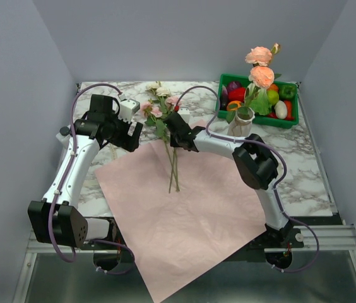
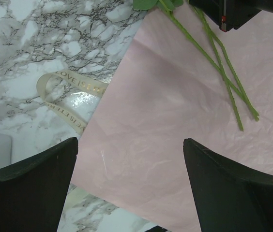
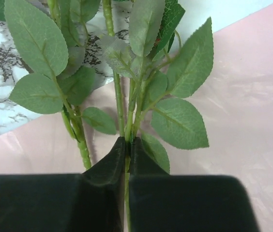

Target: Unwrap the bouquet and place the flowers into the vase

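Pinches one thin green stem of the flowers in the right gripper, closed almost completely just below the leaves. Cannot tell whether the neighbouring stems are caught too. Holds the left gripper spread wide and empty above the edge of the pink paper, near the cream ribbon.

Seen from above: lies flat on the paper, this bunch, with blooms toward 12 o'clock and cut ends toward 6 o'clock, so crosses the right gripper's closing line squarely. Finds the vase at 3 o'clock from that gripper, upright, just in front of the green crate, with two peach roses already standing in it. Puts the right arm clearly nearer; the left sits at 9 o'clock, on the far side.

Probably calls for lifting, swinging toward 3 o'clock and tipping the stem upright, cut end down.
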Robot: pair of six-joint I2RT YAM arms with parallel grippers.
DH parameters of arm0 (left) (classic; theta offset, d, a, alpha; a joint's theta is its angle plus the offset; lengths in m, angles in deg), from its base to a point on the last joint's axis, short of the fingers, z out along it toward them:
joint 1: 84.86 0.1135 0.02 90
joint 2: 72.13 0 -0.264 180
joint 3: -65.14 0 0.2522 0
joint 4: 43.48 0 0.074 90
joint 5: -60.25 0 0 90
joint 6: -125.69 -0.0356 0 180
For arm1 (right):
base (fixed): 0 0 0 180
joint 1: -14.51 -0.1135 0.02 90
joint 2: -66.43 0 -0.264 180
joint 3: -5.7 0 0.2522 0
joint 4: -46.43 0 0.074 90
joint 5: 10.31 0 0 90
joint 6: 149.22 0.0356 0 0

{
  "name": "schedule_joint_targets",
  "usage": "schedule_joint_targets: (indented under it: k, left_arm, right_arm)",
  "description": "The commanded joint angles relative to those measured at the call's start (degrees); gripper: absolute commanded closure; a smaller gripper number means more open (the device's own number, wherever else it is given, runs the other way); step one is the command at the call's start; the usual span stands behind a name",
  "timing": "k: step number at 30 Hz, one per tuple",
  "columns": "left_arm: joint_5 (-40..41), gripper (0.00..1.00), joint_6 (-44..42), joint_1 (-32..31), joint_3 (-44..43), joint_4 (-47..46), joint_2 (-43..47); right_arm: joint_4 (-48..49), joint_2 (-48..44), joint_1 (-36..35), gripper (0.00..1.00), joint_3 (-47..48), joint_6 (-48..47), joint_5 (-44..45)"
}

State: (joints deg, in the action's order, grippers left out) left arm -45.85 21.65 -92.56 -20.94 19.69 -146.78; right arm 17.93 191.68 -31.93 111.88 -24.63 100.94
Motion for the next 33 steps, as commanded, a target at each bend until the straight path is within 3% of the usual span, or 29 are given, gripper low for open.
schedule_joint_targets:
  k: [1, 12, 18, 22, 24, 30, 33]
  left_arm:
    - [-1.0, 0.01, -0.8, 0.5, 0.9, 0.2, 0.6]
    - [-2.4, 0.01, 0.0, 0.5, 1.5, -0.1, 0.6]
    - [-2.6, 0.01, 0.2, 0.5, 1.4, 0.1, 0.3]
    - [-3.0, 0.01, 0.2, 0.5, 1.1, 0.4, 0.2]
    - [-3.1, 0.01, 0.3, 0.5, 0.9, 0.5, -0.1]
    - [-4.5, 0.01, 0.9, 0.5, 0.2, 0.4, -0.6]
    - [-4.9, 0.01, 1.1, 0.5, 0.2, 0.3, -1.0]
  right_arm:
    - [0.1, -2.1, -0.1, 0.97, -0.6, 0.7, 2.3]
    - [6.6, -15.9, -0.2, 0.99, -10.7, -0.5, 2.8]
    - [16.5, -26.1, -0.8, 0.99, -18.5, -5.1, 2.4]
    - [27.5, -37.8, -2.2, 0.99, -25.6, -14.7, 5.7]
    - [37.4, -42.2, -3.2, 0.99, -30.1, -19.8, 7.0]
    - [52.9, -53.4, -3.8, 0.99, -29.7, -42.9, 11.7]
    - [66.5, -55.4, -3.9, 0.99, -30.2, -56.7, 11.1]
